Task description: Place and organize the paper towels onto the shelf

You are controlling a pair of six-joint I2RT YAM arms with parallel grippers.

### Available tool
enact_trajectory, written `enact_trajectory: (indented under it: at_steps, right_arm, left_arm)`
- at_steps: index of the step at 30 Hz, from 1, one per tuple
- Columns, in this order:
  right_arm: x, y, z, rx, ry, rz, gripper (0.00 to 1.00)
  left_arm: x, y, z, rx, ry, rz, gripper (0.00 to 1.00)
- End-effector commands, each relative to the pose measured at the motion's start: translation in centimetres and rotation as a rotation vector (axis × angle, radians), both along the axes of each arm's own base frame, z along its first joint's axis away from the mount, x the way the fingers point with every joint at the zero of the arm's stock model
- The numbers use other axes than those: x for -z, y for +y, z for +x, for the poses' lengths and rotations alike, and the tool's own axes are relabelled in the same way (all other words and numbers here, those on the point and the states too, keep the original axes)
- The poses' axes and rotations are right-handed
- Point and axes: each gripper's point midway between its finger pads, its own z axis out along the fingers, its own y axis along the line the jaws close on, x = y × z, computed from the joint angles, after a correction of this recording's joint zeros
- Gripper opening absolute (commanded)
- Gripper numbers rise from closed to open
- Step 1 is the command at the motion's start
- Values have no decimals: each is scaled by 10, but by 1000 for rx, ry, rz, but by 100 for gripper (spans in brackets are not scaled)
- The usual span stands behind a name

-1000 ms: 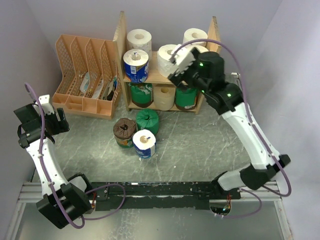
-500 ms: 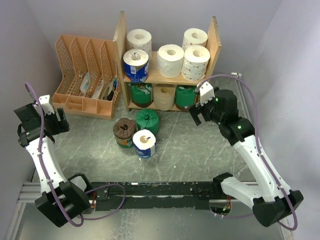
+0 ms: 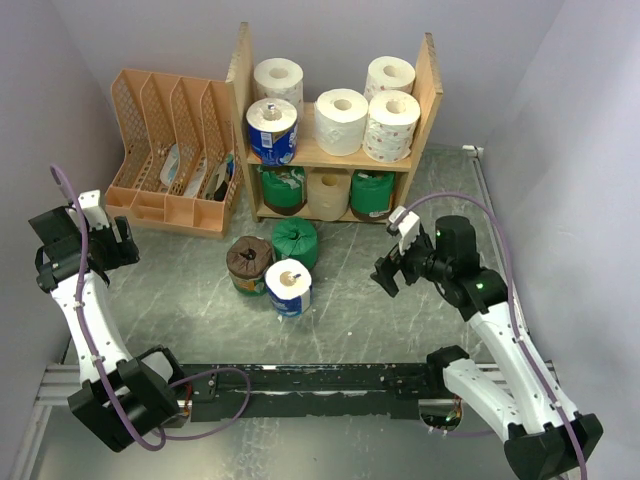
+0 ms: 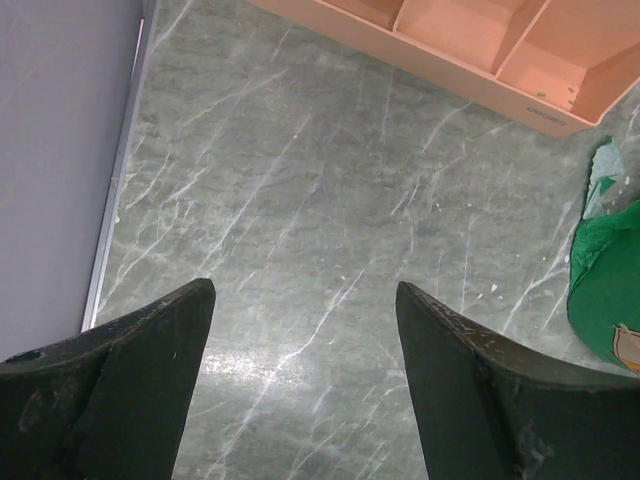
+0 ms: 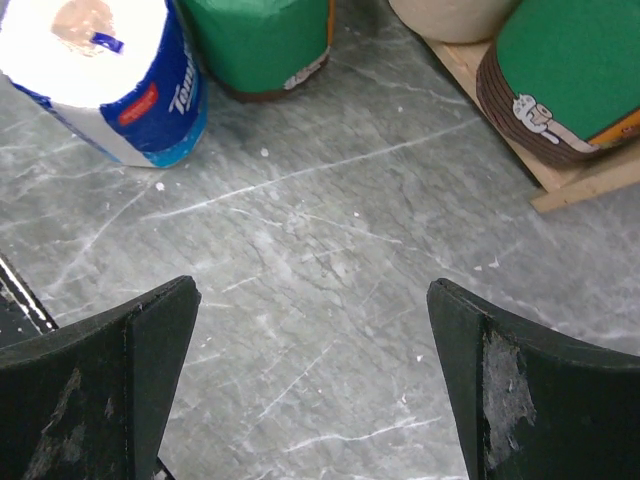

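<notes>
Two grippers, both spread and empty: your right gripper [image 5: 312, 330] hangs low over bare bench [image 3: 380, 320] in front of the shelf [image 3: 330, 158], angled at the blue-wrapped roll [image 5: 105, 75] and green roll [image 5: 265, 40], so likely lining up the next pick. Your left gripper [image 4: 305, 340] idles by the left edge, out of the way. The brown roll [image 3: 247, 263] makes three loose mid-bench; the shelf at the far edge holds eight

Your left pincer [image 4: 303, 290] hangs wide open over the marbled grey bench [image 4: 300, 180], nothing between its fingers. There's a peach organizer [image 4: 480, 50] up top, and a green-wrapped roll [image 4: 610, 280] pokes in at the right edge.
</notes>
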Motion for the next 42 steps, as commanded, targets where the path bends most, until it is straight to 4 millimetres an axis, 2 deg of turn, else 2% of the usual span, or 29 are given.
enact_trajectory:
  at_steps: [1,7,12,17,29,32,35,38,42]
  right_arm:
    - [-8,8,-7,-72,-23,46,100]
    - [8,6,-3,-65,45,34,100]
    - [19,-2,3,-35,105,28,100]
    - [25,-13,8,6,136,30,100]
    - [34,-20,18,31,196,29,100]
    - [22,-3,20,-68,216,-29,100]
    - [7,18,21,-203,202,-180,100]
    - [8,40,23,-300,181,-301,100]
    - [0,79,6,-446,135,-300,100]
  left_arm:
    - [2,2,0,7,-4,0,85]
    - [8,-2,2,35,10,-26,87]
    - [-7,-14,3,104,-49,-18,88]
    - [-10,-23,3,151,-67,-31,87]
    - [0,-21,5,142,-30,-51,84]
    - [-3,-23,5,153,-41,-44,85]
    - [-1,-20,4,138,-36,-40,85]
    - [1,-17,4,124,-25,-37,84]
    - [2,-15,4,109,-24,-32,85]
